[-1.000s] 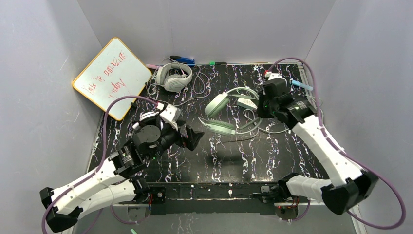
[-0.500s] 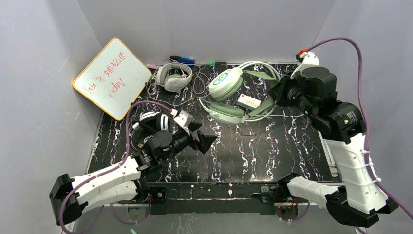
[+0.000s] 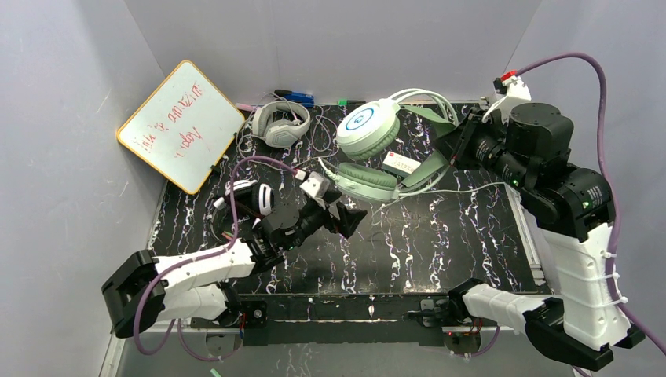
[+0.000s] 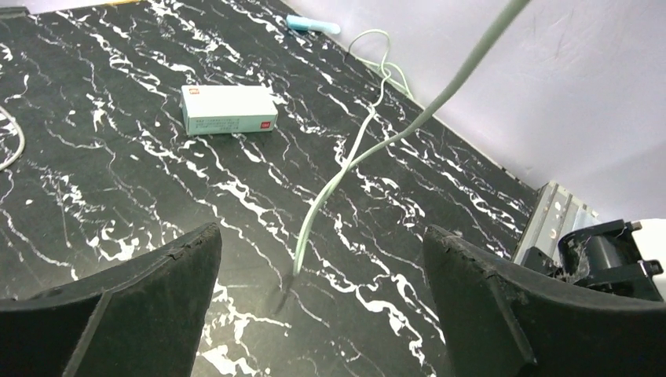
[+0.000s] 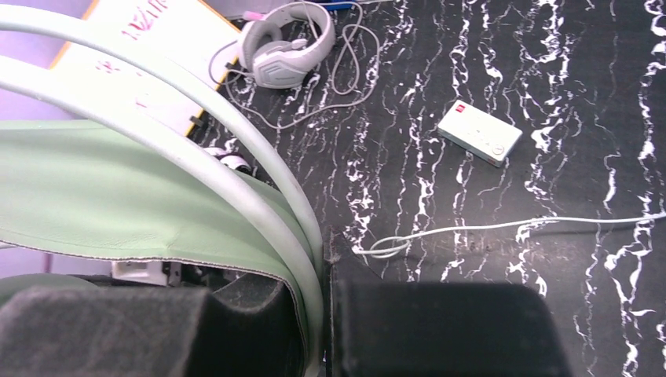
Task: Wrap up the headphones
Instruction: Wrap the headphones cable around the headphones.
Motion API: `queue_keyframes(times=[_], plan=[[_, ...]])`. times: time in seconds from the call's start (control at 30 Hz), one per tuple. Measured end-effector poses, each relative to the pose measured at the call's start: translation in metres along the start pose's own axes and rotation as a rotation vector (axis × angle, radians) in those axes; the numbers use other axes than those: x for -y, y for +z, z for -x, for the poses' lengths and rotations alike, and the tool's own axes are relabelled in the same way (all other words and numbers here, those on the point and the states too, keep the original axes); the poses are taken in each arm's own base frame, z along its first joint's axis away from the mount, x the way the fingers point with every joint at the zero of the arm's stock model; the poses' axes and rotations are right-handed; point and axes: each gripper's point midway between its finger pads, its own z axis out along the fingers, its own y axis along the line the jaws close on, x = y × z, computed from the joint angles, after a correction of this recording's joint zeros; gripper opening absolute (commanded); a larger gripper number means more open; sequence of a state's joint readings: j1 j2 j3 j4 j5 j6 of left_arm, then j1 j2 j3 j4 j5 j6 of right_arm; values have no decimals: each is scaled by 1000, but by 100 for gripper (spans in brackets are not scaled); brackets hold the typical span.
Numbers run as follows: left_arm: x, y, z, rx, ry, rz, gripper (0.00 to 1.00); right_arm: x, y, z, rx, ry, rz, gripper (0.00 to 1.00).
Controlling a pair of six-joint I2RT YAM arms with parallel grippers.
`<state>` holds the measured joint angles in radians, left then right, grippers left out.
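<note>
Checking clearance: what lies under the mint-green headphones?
Beneath the mint-green headphones: a small white box and pale cable on the table. Anything under the ear cups is hidden.

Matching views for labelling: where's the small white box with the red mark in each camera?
Top external: the small white box is right of centre, seen through the loop of the lifted mint-green headset.
Left wrist: upper left, lying flat on the table.
Right wrist: upper right.
Shared landmark: the headset's pale cable, which passes near the box in all three views.
</note>
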<state>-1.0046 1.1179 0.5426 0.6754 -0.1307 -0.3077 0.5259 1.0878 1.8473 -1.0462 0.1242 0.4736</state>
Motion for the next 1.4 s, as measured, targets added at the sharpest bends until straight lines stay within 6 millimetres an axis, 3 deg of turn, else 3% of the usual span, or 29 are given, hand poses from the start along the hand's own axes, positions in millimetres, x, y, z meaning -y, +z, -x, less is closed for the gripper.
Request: queue_keyframes(times=[0.17,0.43,0.93,1.0,1.07,1.13,1.3,1.4], plan=[[12,14,8,71,-5,-55,90,-8,-5,2,-1,29,36,1],[47,30,2,116,87,-179,87,-19,-8,2,-15,75,86,1],[68,75,23,237,85,-228,74,-33,-11,-2,-46,120,151,1],[73,80,28,253,80,-249,52,-33,-11,-2,-46,123,151,1],[79,82,30,261,73,-276,20,-33,-11,-2,-46,124,150,1],[84,83,31,266,73,-299,2,-33,-11,-2,-45,124,148,1],[74,82,33,277,47,-262,0,-32,-11,-2,-45,124,143,1],[39,77,33,252,-20,-170,0,-31,-12,-6,-59,113,141,1]])
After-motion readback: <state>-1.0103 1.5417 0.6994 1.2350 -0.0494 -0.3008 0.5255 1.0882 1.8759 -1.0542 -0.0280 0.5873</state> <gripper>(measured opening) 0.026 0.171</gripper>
